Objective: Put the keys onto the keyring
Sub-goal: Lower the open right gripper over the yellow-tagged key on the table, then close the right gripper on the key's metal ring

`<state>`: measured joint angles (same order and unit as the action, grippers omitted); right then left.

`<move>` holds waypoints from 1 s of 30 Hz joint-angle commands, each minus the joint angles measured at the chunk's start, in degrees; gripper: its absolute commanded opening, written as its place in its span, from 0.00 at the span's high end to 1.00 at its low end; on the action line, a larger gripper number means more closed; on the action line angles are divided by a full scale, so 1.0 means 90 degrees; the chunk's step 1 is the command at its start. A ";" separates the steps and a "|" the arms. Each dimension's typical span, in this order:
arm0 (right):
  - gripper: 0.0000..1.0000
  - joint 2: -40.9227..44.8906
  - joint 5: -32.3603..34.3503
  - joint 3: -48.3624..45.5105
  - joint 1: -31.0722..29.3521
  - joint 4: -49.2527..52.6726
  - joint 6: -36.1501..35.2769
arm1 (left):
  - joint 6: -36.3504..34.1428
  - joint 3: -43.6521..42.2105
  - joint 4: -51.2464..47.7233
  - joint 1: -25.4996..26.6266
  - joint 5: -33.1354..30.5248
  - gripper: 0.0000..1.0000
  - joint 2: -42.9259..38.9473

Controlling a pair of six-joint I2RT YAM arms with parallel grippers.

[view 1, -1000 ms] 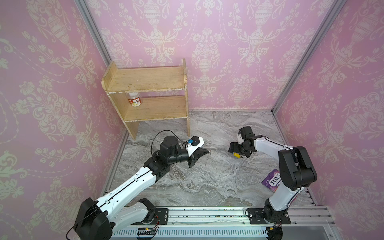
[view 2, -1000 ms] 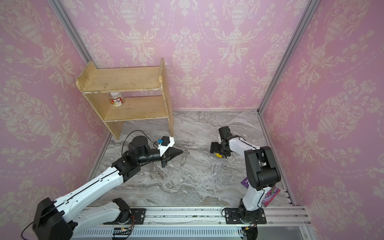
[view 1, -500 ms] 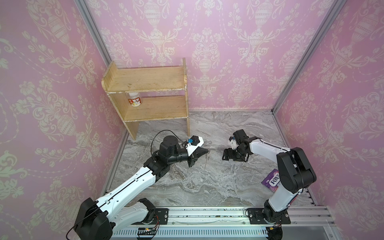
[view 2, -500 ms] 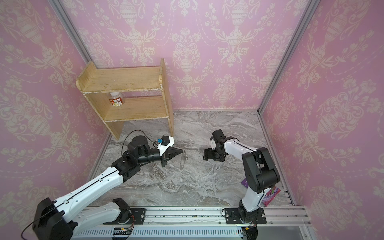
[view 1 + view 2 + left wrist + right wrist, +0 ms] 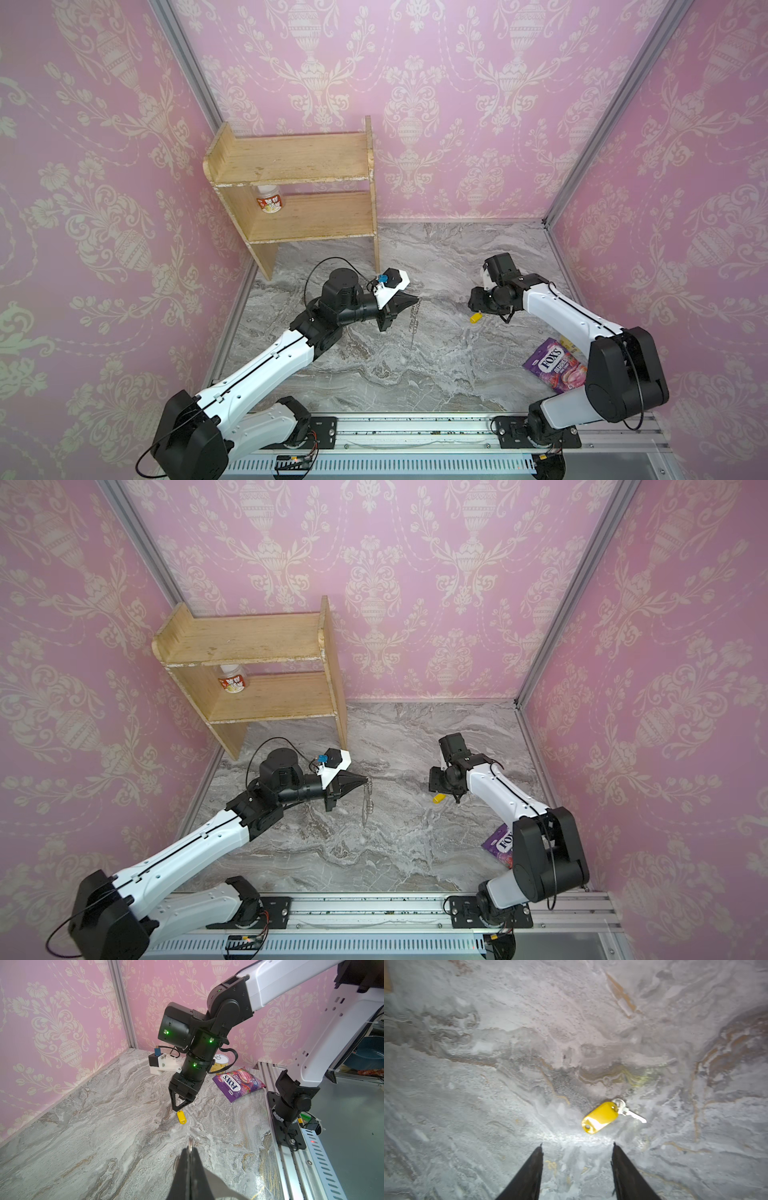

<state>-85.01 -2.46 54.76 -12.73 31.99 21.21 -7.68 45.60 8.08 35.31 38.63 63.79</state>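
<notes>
The keys (image 5: 600, 1118) are a small yellow tag with a tiny silver key on a loop. They lie flat on the marble floor, also seen in both top views (image 5: 476, 318) (image 5: 438, 798) and in the left wrist view (image 5: 181, 1118). My right gripper (image 5: 577, 1145) hovers just beside them, pointing down, open, with nothing between its fingers (image 5: 478, 305). My left gripper (image 5: 190, 1150) is shut on the keyring (image 5: 190, 1145), a thin metal ring edge pinched at its tip. A silver chain (image 5: 413, 318) (image 5: 366, 802) dangles from the left gripper (image 5: 415, 300) above the floor.
A wooden shelf (image 5: 307, 183) with a small jar (image 5: 270, 201) stands at the back left. A purple sweets packet (image 5: 552, 368) lies by the right arm's base, with a can (image 5: 221, 1061) behind it. The mounting rail (image 5: 415, 432) runs along the front.
My right gripper swung left over the keys and back again, and its jaws have narrowed. The yellow tag lies uncovered just below it. The left arm has not moved.
</notes>
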 commanded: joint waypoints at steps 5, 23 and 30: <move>0.63 -0.0049 0.0693 -0.0828 0.0204 -0.0852 0.0202 | -0.0015 0.0128 0.0094 -0.0085 -0.0024 1.00 -0.0037; 0.73 -0.0711 0.0409 -0.0465 0.0155 -0.1539 0.0080 | -0.0022 0.0001 0.0113 -0.0124 -0.0103 1.00 -0.0193; 0.81 -0.0943 0.0351 -0.0339 0.0141 -0.1557 -0.0003 | -0.0013 -0.0009 0.0094 -0.0133 -0.0113 1.00 -0.0213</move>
<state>-92.44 1.08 50.13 -11.00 18.00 22.06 -7.68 45.60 8.08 34.61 38.15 63.35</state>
